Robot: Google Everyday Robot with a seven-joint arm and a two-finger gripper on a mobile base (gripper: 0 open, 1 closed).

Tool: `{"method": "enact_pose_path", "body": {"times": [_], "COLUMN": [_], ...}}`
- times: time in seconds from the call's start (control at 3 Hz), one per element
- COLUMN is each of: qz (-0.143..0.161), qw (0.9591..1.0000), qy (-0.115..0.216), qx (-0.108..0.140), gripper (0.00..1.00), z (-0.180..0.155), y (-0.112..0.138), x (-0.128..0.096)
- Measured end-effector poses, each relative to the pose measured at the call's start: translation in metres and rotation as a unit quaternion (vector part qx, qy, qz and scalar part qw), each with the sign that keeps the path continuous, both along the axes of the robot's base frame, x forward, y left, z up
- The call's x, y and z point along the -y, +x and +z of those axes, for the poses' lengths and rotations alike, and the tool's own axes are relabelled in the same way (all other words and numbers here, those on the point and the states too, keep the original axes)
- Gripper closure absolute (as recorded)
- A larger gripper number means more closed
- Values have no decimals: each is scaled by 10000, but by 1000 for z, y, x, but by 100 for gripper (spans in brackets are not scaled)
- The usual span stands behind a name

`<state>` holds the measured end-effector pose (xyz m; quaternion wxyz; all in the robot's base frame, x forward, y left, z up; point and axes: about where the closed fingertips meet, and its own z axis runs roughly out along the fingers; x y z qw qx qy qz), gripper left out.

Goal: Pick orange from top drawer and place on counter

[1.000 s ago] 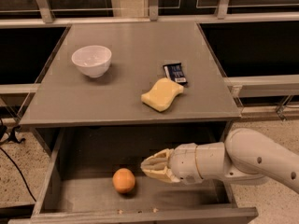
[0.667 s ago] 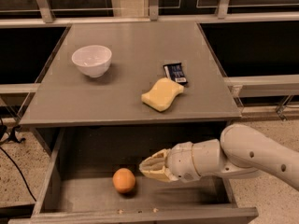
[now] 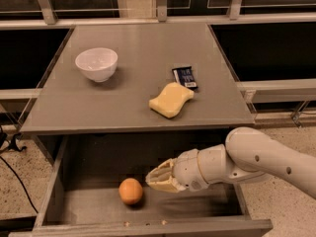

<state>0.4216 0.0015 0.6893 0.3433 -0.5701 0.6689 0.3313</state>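
The top drawer (image 3: 53, 194) stood open beneath the front edge of the counter (image 3: 138, 43). The orange (image 3: 131, 191) lay on the drawer floor, a little left of the middle and close to the drawer's worn front edge. Nothing held it.

The gripper (image 3: 159, 177) was down inside the drawer, below the middle of the counter's front edge. Its cream-coloured tip pointed left at the orange from just beside the fruit's upper right side. A thin gap seemed to lie between them, so it gripped nothing. Whether the gripper was spread or closed could not be made out from this angle. The pale arm (image 3: 261, 162) reached in from the right, passing under the front right corner of the counter.

On the counter, a white bowl (image 3: 97, 63) stood upright towards the left edge, about midway between back and front. A pale yellow sponge (image 3: 171, 99) lay right of centre, nearer the front edge. A dark snack packet (image 3: 185, 77) lay just behind it, and the two were touching or nearly so.
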Motion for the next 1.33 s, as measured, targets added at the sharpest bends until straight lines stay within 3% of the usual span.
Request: {"method": "enact_pose_path", "body": {"times": [1.0,1.33], "qz": [18,66], "qw": [10000,9999], "qy": [-9,-68], "qx": [11,84], "gripper": [5,0], "z": [-1,-2], "y": [0,2], "x": [-3,-9]}}
